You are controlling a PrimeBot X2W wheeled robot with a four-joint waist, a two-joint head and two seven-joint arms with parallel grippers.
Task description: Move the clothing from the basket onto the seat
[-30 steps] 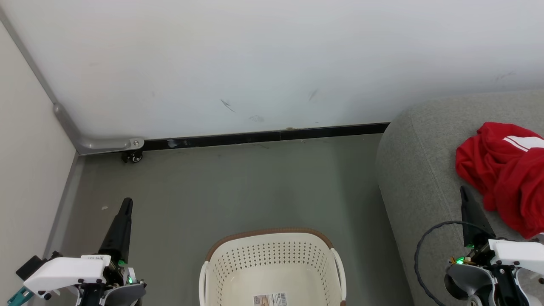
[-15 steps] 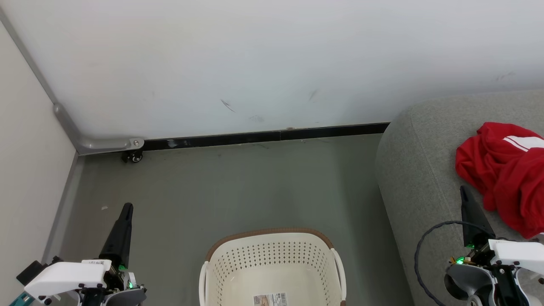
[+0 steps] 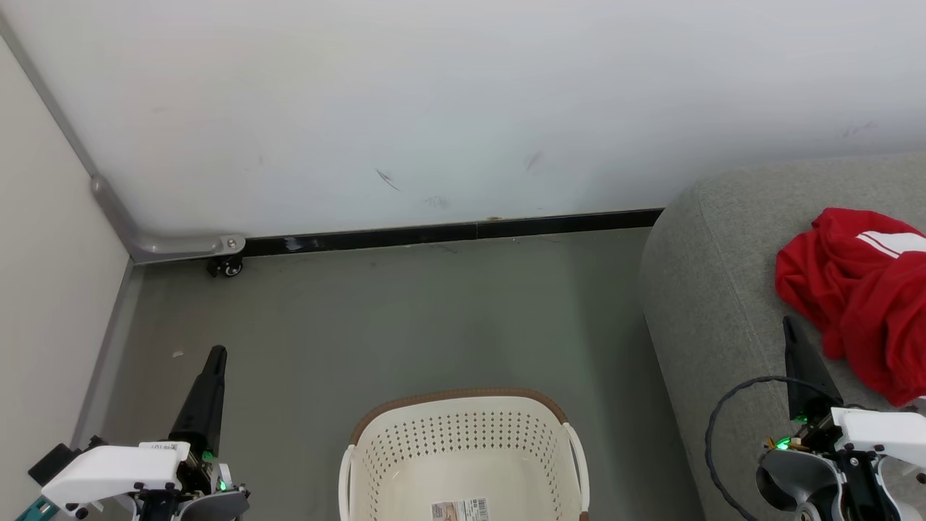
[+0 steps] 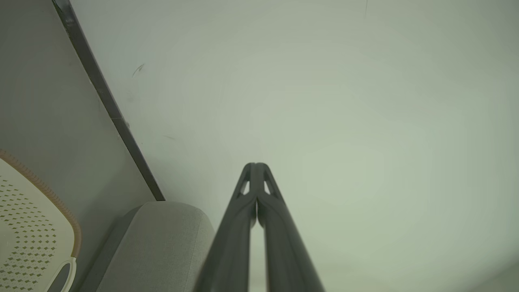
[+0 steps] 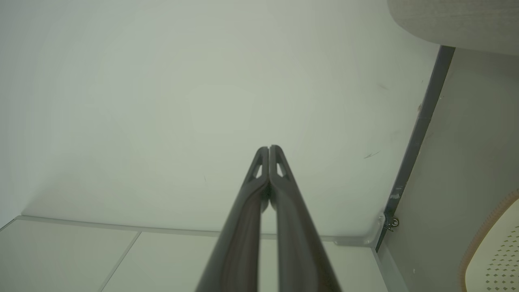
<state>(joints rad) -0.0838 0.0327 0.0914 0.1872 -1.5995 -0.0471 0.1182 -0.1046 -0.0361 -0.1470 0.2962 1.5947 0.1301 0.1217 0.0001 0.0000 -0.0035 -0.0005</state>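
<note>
Both my jaws are pressed shut on nothing: the left gripper points up over the floor left of the basket, the right gripper over the seat, its tip just beside the clothing. That red heap lies crumpled on the seat. I judge it soft, light, limp cloth, likelier to drape and snag than slip, and a pinch on a raised fold should lift it. The part of the basket I see holds a label and no cloth, though its near end is cut off. Both arms sit low and tucked, fingers aimed toward the wall.
</note>
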